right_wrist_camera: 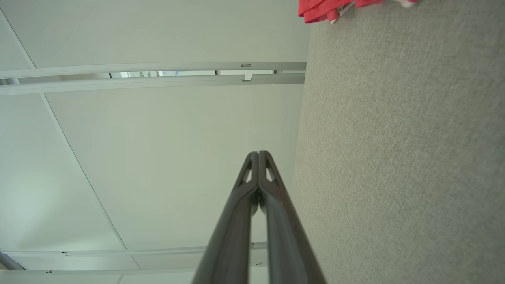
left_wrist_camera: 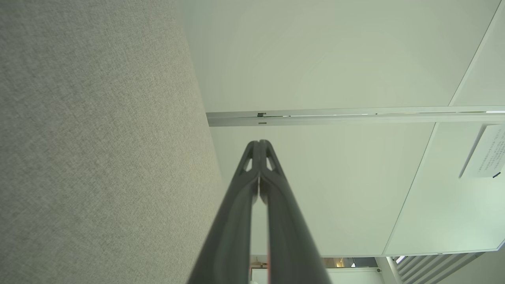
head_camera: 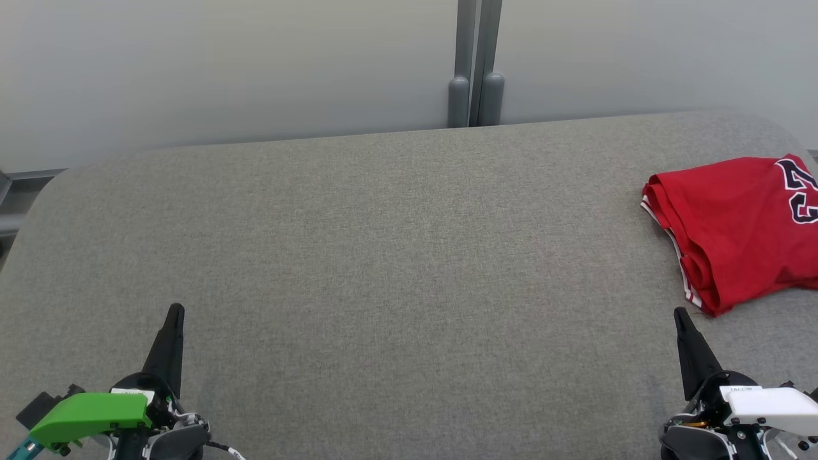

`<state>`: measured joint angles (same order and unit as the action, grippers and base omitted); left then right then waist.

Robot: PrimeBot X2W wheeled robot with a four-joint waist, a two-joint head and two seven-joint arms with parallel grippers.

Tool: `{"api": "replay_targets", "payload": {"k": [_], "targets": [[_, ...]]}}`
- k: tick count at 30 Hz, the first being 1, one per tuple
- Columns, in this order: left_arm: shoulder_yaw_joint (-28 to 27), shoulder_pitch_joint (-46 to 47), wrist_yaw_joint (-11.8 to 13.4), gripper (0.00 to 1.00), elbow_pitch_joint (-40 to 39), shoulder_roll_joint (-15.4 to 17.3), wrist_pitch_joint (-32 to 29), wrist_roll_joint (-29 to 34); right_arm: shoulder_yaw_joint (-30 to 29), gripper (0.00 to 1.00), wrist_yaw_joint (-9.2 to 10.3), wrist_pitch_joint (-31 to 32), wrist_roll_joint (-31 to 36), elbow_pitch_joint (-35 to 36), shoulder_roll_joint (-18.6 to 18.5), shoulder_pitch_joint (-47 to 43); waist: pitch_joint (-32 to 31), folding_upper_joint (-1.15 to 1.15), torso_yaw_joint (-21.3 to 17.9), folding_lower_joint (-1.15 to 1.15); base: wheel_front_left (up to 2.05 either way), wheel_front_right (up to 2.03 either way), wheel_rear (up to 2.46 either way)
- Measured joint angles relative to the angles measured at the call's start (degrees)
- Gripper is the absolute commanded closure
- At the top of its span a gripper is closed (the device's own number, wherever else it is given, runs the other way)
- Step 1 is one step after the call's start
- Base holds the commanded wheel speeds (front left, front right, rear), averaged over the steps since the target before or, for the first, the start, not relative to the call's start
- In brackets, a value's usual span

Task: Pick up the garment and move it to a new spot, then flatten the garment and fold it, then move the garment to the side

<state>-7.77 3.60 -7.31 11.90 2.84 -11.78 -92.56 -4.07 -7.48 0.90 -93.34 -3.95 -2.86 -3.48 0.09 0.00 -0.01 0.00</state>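
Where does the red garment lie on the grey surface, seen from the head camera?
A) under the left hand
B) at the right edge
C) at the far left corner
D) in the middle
B: the red garment lies folded at the right edge of the grey surface, just beyond the right hand.

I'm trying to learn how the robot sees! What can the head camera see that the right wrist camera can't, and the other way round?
Head view's extras: the left hand, shut, with its green cover; the dark number on the red jersey; two grey posts behind the grey fabric table.
Right wrist view's extras: a long rail across the pale wall panels, and a close look at the right hand, pressed shut.
Both share: the red jersey lying untouched, the grey fabric table, and the right hand.
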Motion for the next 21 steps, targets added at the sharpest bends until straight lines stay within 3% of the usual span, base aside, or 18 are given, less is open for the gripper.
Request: {"api": "replay_targets", "payload": {"k": [21], "targets": [[0.0, 0.0, 0.0, 1.0, 0.0, 0.0, 0.0, 0.0, -0.01, 1.0, 0.0, 0.0, 0.0, 0.0, 0.0, -0.01, 0.0, 0.0, 0.0, 0.0, 0.0, 0.0, 0.0]]}}
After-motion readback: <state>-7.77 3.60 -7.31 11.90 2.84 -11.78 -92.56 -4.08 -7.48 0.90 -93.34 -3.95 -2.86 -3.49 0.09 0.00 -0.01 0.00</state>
